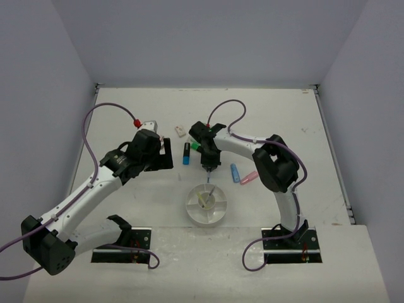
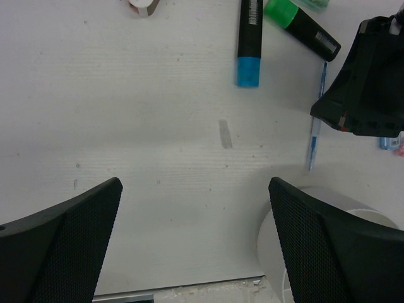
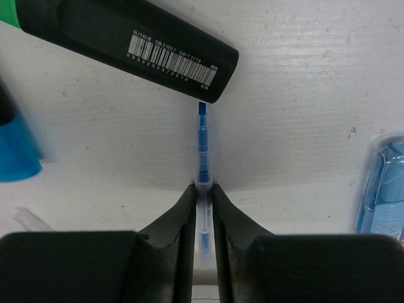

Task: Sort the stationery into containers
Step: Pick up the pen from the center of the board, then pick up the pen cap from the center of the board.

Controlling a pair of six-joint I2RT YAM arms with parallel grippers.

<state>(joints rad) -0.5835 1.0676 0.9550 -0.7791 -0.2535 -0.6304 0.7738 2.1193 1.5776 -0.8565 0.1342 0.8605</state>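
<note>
The right end effector (image 3: pixel 203 201) is closed on a thin blue pen (image 3: pixel 202 148). Its two dark fingers (image 3: pixel 183 218) are pressed against the barrel from either side, near the pen's middle. The pen's free end is pointed at the butt of a black highlighter with a green cap (image 3: pixel 126 41) and stops just short of it. That highlighter is laid slantwise on the worktop (image 1: pixel 284 126). Whether the pen is lifted off the surface cannot be told. A blue-capped highlighter (image 3: pixel 14 148) is seen to one side of the fingers and a pale blue item (image 3: pixel 382 186) to the other.

In the top view this end effector is pointed downward just beyond the far rim of the white dish (image 1: pixel 218 214), in which a yellow pen (image 1: pixel 202 199) is laid. The right arm is raised from its base at the near edge and bent sharply at the elbow, and its forearm is stretched leftward to the wrist.

The left end effector (image 2: pixel 194 186) is held wide apart, with nothing between its pads, above bare worktop beside the dish. The left arm is extended diagonally from its base toward the middle of the worktop. A small eraser (image 1: pixel 181 131) is laid farther back, and a pink highlighter (image 1: pixel 249 178) is laid to the right of the dish.
</note>
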